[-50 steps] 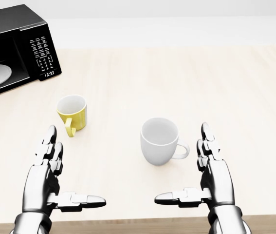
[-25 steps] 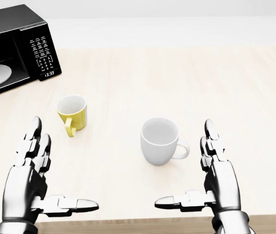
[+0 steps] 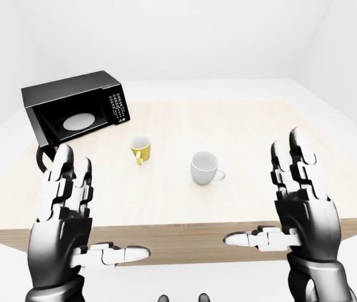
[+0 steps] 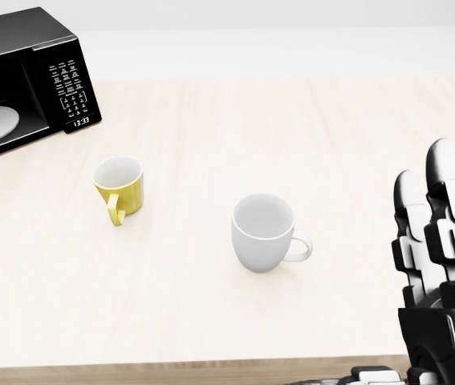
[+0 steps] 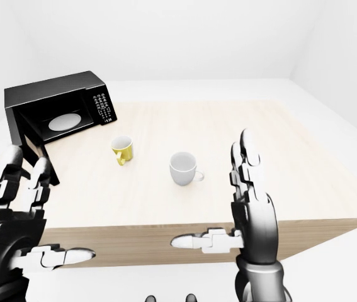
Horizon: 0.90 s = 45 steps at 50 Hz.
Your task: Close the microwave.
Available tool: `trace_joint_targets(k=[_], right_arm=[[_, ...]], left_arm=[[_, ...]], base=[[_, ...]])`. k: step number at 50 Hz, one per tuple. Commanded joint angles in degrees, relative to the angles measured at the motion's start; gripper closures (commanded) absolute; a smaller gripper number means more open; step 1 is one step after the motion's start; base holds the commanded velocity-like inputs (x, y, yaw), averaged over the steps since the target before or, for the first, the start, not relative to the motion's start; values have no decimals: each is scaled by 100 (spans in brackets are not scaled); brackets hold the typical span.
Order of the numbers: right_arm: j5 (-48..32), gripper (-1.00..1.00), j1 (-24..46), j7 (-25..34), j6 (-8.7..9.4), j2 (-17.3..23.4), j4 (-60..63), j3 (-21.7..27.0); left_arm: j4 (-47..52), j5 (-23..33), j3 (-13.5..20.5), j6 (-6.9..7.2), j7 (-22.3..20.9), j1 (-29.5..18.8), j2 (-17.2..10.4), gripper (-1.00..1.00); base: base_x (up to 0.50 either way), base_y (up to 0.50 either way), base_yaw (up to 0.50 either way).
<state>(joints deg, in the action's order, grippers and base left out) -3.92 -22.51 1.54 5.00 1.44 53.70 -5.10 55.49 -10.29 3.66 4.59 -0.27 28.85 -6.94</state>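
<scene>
The microwave [image 3: 74, 113] sits at the far left of the table [image 3: 247, 126], its door [image 5: 36, 151] hanging open toward the near left and the white turntable plate [image 3: 79, 120] showing inside. Since a second ago both hands have spread outward and risen: in the head view the left hand [image 3: 65, 214] has slid almost off the left edge, while the right hand [image 3: 304, 207] now stands at the right edge. Both have fingers held together, holding nothing. The left hand's drift suggests a reach for the door has begun, though nothing touches it. Counted: one microwave, two mugs, a yellow mug [image 4: 119, 187] and a white mug [image 4: 264, 233], and two hands.
</scene>
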Motion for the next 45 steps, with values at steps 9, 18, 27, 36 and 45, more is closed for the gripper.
trace_joint_targets(k=[9, 18, 27, 36, 45], right_arm=[[-26, -100, -255, -23, 0, 37, 630, -103], [-95, -100, -223, -67, 0, 46, 551, -148], [-265, -100, -255, -105, 0, 104, 489, -259], [-320, -100, -240, -127, 0, 108, 478, -269], [-352, -100, -258, -156, 0, 128, 493, -301]], left_arm=[[450, -371, -136, -117, 331, 474, -472, -100], [450, -500, -87, -134, 346, 488, -508, -100], [450, -585, -121, -81, 461, 467, -637, -100], [450, -640, -109, -153, 467, 510, -679, -100], [450, -662, -108, -160, 501, 512, -718, -100]], base=[[0, 0, 0], [0, 0, 0], [0, 33, 0], [0, 50, 0], [0, 50, 0]])
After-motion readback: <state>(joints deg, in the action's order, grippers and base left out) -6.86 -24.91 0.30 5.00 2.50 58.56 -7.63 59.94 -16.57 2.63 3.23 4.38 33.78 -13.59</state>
